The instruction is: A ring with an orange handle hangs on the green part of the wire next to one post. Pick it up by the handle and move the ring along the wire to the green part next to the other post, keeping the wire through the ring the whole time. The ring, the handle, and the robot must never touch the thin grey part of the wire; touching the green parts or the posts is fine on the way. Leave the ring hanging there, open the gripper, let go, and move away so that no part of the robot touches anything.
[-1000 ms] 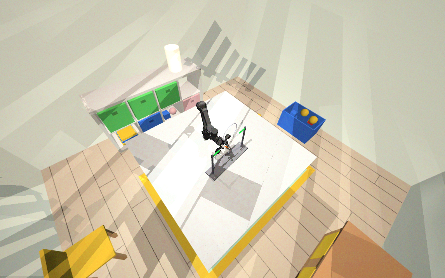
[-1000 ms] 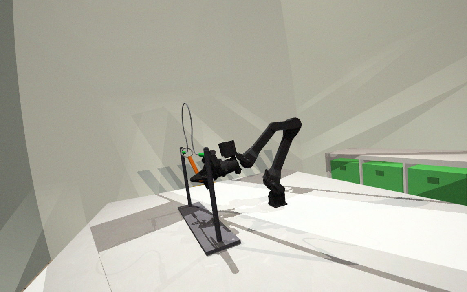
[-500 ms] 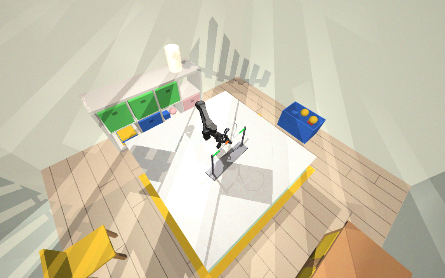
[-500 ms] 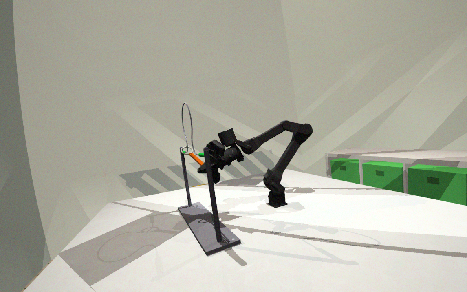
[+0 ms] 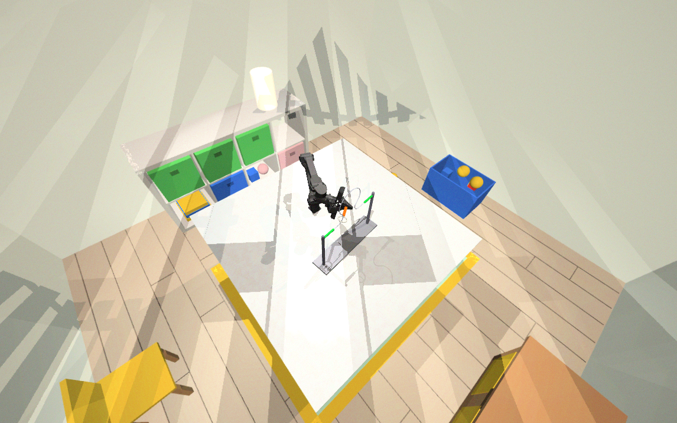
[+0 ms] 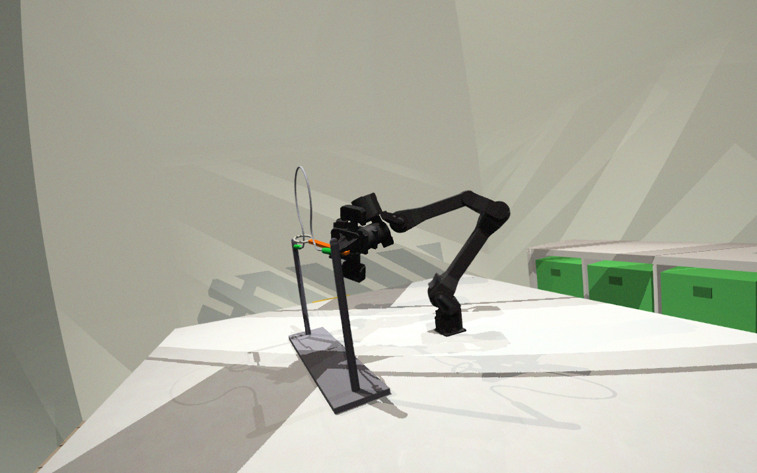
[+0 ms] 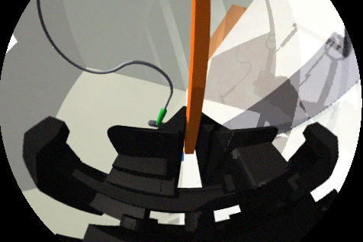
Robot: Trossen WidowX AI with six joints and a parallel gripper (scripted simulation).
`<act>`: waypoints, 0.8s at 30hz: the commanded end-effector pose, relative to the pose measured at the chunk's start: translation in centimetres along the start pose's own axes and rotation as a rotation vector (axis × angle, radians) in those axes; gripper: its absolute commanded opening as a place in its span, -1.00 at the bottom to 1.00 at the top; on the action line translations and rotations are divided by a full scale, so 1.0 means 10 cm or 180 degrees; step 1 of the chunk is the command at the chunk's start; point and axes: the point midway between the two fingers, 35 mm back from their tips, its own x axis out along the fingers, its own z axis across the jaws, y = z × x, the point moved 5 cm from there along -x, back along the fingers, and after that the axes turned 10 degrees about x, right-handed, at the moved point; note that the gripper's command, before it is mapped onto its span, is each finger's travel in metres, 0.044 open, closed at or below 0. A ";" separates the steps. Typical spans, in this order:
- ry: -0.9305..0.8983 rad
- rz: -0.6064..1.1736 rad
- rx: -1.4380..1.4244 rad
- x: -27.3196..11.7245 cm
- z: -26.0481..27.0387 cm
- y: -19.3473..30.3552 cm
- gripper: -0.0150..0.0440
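Note:
My gripper [image 5: 350, 206] [image 6: 341, 244] [image 7: 187, 109] is shut on the orange handle [image 5: 345, 211] [image 6: 319, 243] [image 7: 200, 45]. The grey ring [image 5: 342, 222] [image 6: 301, 235] lies nearly level beyond the handle, off the left green part [image 5: 329, 233] and around the thin grey wire [image 5: 358, 192] [image 6: 296, 187] [image 7: 103, 72], as far as I can tell. Contact between them is too small to judge. The ring is mostly out of the wrist view. The other green part [image 5: 368, 199] [image 6: 326, 250] [image 7: 162, 116] is at the right post [image 5: 370, 208] [image 6: 344, 311]. That post partly covers my fingers in the exterior view.
The left post [image 5: 323, 251] [image 6: 302, 293] and the right post stand on a flat grey base [image 5: 320, 265] [image 6: 364, 392]. The wire's tall loop rises between ring and right post, close to my gripper. A blue bin [image 5: 449, 194] and the shelf [image 5: 199, 128] [image 6: 652, 252] are farther off.

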 end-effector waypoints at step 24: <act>-0.0769 0.0173 0.1402 -0.10 0.64 -0.03 -1.00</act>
